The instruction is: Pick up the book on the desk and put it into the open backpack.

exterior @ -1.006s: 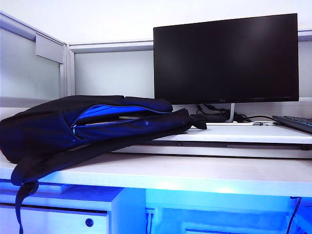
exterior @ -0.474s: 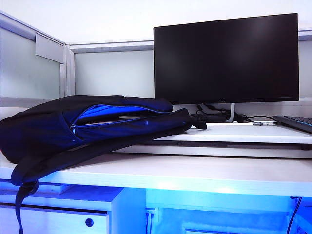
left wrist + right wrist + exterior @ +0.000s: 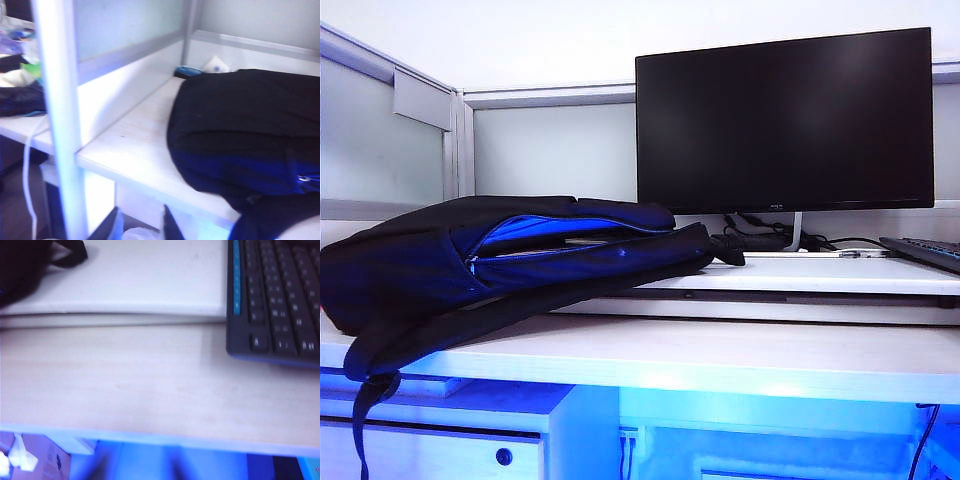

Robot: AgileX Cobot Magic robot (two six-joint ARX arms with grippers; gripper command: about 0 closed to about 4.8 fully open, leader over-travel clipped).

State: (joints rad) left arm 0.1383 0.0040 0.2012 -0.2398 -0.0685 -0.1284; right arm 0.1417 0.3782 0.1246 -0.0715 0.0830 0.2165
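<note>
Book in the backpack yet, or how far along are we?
Looks done or nearly so: no book on the desk, and pale flat edges that may be it show inside the open backpack. Nothing is in hand: the left gripper and right gripper sit empty higher than the desk top, jaws apart. Only confirming the book remains.

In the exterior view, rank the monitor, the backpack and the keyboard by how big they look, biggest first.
1. Backpack and monitor: too alike to rank; the backpack lies nearer the camera.
2. Keyboard: smallest, cut off at the edge.
</note>
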